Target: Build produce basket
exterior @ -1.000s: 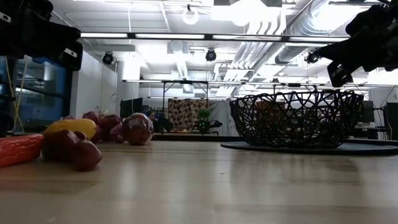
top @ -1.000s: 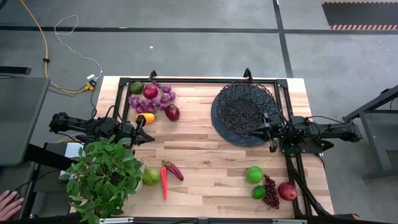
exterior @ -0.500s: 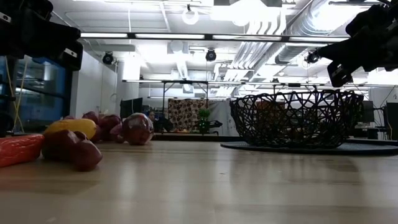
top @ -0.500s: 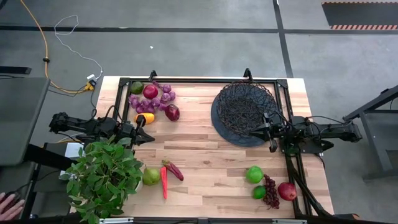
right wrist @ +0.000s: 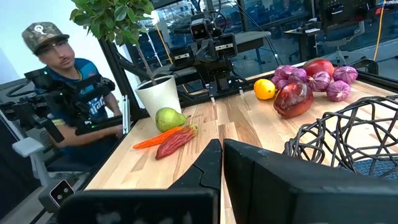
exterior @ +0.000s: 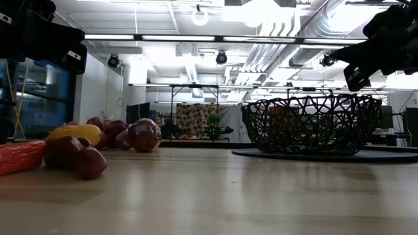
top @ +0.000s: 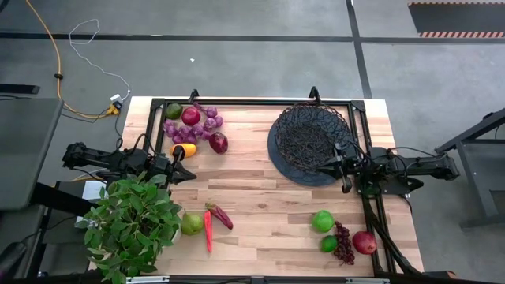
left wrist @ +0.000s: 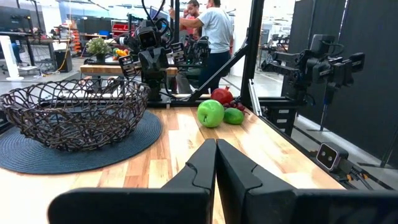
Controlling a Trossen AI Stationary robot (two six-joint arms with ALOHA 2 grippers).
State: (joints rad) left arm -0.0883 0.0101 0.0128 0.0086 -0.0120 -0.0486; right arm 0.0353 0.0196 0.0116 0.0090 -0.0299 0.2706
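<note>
The black wire basket [top: 306, 140] stands on its dark round base at the table's far right. Produce lies in three groups: red onions [top: 189, 128], apples, a lime and an orange [top: 183, 149] at the far left. A pear [top: 192, 224] and red chillies [top: 210, 227] lie near the front. Two green fruits [top: 322, 221], grapes and a red apple [top: 364, 241] lie at the near right. My left gripper [top: 191, 175] hovers shut at the table's left side, pointing level. My right gripper [top: 324, 168] hovers shut beside the basket's near rim, empty.
A leafy potted plant [top: 132, 222] in a white pot [right wrist: 159, 96] stands at the near left corner. A black frame [top: 252, 102] runs along the table's edges. Bare wood lies in the table's middle [top: 252, 185]. A person [right wrist: 74, 93] sits beyond the table's left side.
Both arms have kept still. A person's hand at the near left corner outside the table has drawn out of view.
</note>
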